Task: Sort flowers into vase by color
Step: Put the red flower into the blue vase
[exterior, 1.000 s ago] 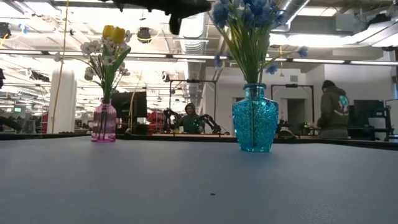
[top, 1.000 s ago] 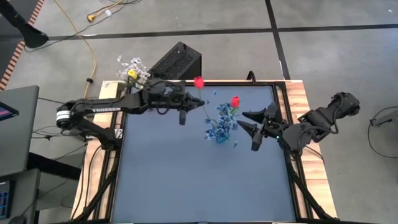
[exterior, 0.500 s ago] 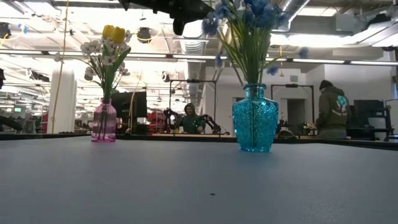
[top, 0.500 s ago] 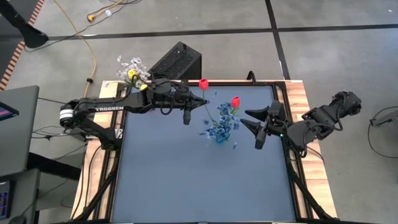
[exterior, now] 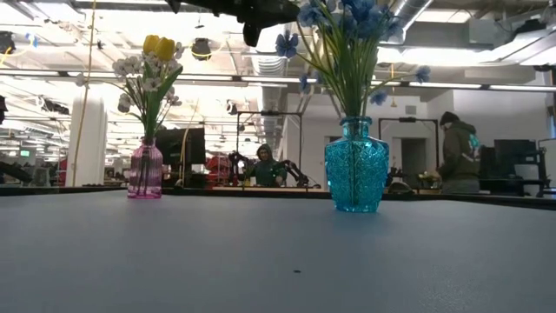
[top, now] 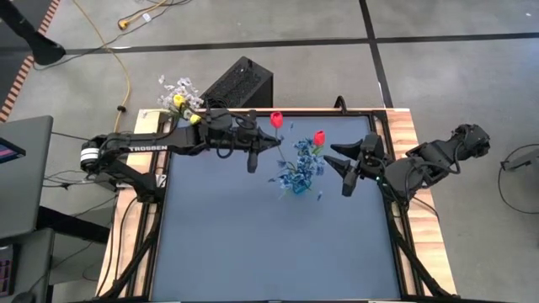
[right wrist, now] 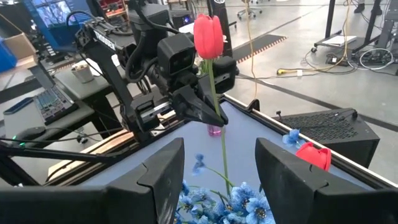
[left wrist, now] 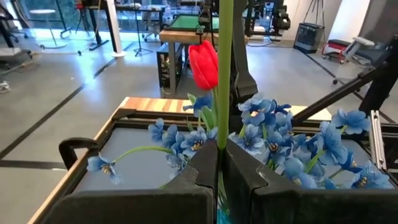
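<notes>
My left gripper is shut on a red tulip, high over the table just left of the blue glass vase. That vase stands a little right of the table's middle, in the far half, with blue sprigs and a second red tulip in it. My right gripper hangs open just right of the vase, touching nothing. A pink vase at the far left corner holds yellow buds and white blossoms. My left gripper pinches the tulip's green stem about midway down, between its two fingers. The fingers come level from the table's left and lie across the stem. The tulip stands upright, bud on top, its lower stem reaching down among the blue sprigs.
A black box sits on the floor beyond the far edge. Wooden rails frame the dark table top, whose near half is bare. People stand in the room behind the table.
My left gripper, shut on the tulip, has moved toward the table's right, closer to the blue vase, and the bud has travelled with it. A blue sprig on the vase's left side has shifted. My right gripper has drifted slightly toward the far edge.
</notes>
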